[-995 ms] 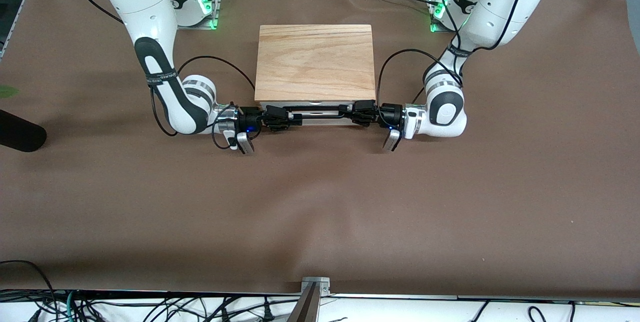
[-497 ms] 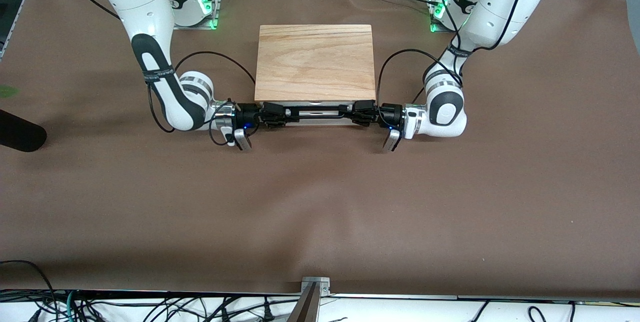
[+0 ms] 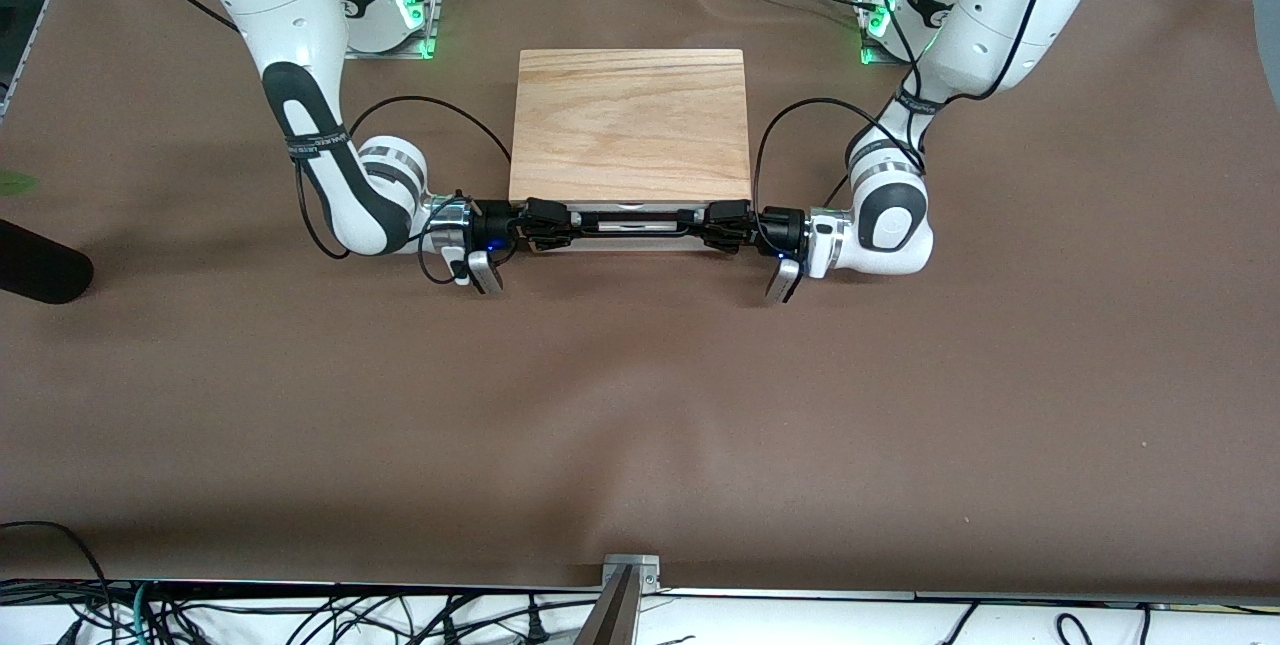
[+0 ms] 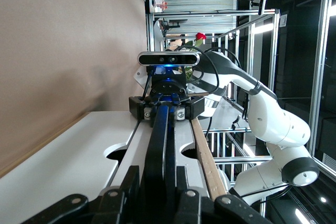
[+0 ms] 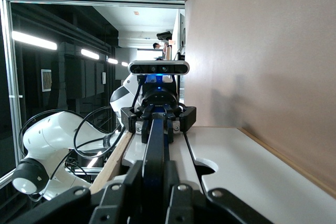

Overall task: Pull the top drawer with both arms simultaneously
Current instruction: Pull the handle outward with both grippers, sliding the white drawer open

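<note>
Right arm (image 3: 300, 115) is extended from its base at the table's upper corner in the front view, bent down to the front of the box. Right gripper (image 3: 553, 221) is clamped on the handle (image 3: 630, 221) of the top drawer (image 3: 630, 237), at the handle's end toward the right arm's end of the table; fingers are clenched around the black bar, confirmed in the right wrist view where the bar runs straight out from between the fingers (image 5: 137, 182). Top drawer is located in the box under the oak-grain top slab (image 3: 630, 123), at the box face nearest the front camera, with only a thin strip of white front panel seen below the slab edge. Box is set on the brown table cover (image 3: 640, 405), mid-width, closer to the edge where the arm bases stand. Left gripper (image 3: 712, 220) is clamped on the same handle at its end toward the left arm's end of the table, fingers closed on the bar; in the left wrist view the bar is seen leading from its fingers (image 4: 128, 192) to the right gripper (image 4: 165, 109). Left arm (image 3: 960, 35) is reached in from its base at the other upper corner.
</note>
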### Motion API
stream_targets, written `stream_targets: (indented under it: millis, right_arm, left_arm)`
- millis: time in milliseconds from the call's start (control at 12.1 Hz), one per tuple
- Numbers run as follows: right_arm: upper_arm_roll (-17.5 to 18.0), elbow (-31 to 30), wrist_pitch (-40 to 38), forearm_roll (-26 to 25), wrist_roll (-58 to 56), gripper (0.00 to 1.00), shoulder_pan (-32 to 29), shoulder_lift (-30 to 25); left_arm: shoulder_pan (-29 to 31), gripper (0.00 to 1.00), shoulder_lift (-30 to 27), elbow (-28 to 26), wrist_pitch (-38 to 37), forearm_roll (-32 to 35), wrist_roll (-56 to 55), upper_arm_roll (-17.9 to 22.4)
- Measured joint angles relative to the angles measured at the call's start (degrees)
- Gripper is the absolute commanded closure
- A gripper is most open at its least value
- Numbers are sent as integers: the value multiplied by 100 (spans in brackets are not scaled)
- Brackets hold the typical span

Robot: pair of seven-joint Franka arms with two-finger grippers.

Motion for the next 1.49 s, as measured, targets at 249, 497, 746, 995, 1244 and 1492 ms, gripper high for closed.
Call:
stream_targets:
  millis: [249, 497, 746, 995, 1244, 1492]
  right_arm:
    - [1, 6, 14, -14, 2, 91, -5, -7]
    - [0, 20, 19, -30, 2, 91, -20, -2]
    - [-10, 185, 41, -76, 76, 91, -39, 63]
    - [-33, 524, 40, -163, 234, 91, -71, 225]
    - [-60, 822, 82, -266, 410, 91, -73, 360]
    - [-134, 1181, 90, -399, 672, 91, -59, 536]
  left_arm:
    - [-1, 100, 0, 26, 25, 1, -99, 0]
    - [-12, 100, 0, 61, 89, 1, -249, -5]
    - [-12, 100, 0, 159, 207, 0, -424, -3]
    - [-10, 100, 12, 333, 380, -8, -632, 12]
    - [-8, 100, 72, 480, 459, -27, -797, 40]
    - [-14, 100, 213, 715, 503, -38, -1008, 79]
